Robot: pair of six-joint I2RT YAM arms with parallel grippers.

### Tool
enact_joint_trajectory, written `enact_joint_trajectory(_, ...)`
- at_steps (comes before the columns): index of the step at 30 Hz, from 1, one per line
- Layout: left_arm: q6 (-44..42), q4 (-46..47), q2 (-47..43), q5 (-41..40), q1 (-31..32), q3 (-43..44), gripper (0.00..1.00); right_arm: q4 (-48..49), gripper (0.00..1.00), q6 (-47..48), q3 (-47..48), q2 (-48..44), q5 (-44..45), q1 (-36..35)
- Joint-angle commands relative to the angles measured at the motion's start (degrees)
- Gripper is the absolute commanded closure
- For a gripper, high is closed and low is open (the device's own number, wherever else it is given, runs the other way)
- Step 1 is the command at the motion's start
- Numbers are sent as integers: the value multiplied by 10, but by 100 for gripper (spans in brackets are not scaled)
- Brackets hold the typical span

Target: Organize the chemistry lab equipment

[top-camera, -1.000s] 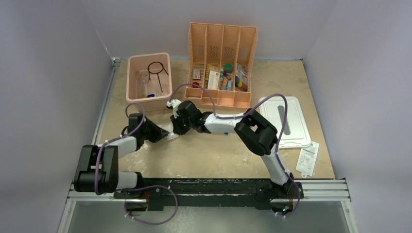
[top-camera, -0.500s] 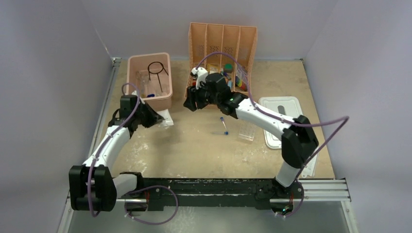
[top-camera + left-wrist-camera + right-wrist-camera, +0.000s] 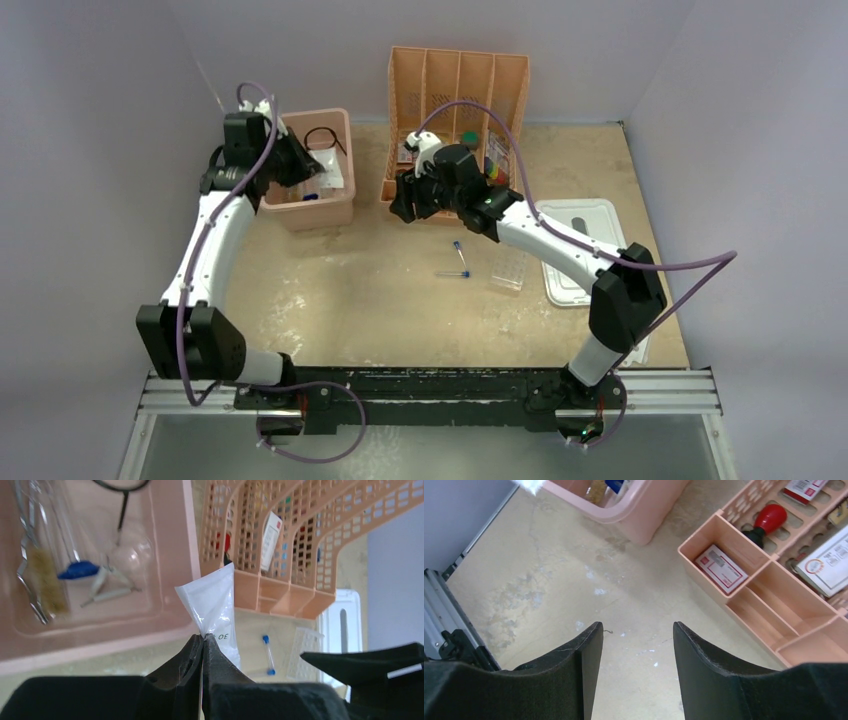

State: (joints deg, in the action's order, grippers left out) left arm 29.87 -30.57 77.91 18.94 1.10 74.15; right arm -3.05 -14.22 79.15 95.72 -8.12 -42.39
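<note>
My left gripper (image 3: pixel 303 167) (image 3: pixel 204 636) is shut on a corner of a clear packet (image 3: pixel 212 605) and holds it above the pink bin (image 3: pixel 300 210). In the bin lie the black wire ring tripod (image 3: pixel 320 138), metal tongs (image 3: pixel 22 570), the white triangle (image 3: pixel 107 585) and a blue-tipped item (image 3: pixel 77 570). My right gripper (image 3: pixel 400 205) (image 3: pixel 636 630) is open and empty over bare table, in front of the orange organizer. Two thin blue-capped tubes (image 3: pixel 458 250) (image 3: pixel 450 273) and the clear plastic tube rack (image 3: pixel 508 268) lie on the table at the centre.
The orange divider organizer (image 3: pixel 455 195) (image 3: pixel 774 580) with colourful small items stands at the back centre. The white lid (image 3: pixel 585 250) lies at the right, with another packet (image 3: pixel 632 330) near the right front edge. Grey walls close in on both sides.
My left arm has swung back and left, carrying the packet from beside the bin to above it. My right gripper has risen and moved back to the front of the organizer.
</note>
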Motion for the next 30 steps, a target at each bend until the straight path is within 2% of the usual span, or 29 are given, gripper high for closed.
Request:
enact_joint_trajectory(1,-57,-57,67,-58,-23,104,100,-3,44,12,23,-9,12,21)
enact_joint_trajectory(5,-94,-80,128,-84,-42,164,100,-9,43,15,22,-10,13,39)
enact_joint_trajectory(15,-185,-140,289,-220,-44,293,100,-18,43,36,25,0,25,72)
enact_joint_trajectory(21,-208,-158,355,-232,-44,351,100,-26,43,45,34,8,41,81)
enact_joint_trajectory(24,-213,-175,381,-217,-44,367,100,-27,43,48,35,9,47,82)
enact_joint_trajectory(30,-213,-183,386,-232,-44,330,100,-32,43,46,37,13,52,84)
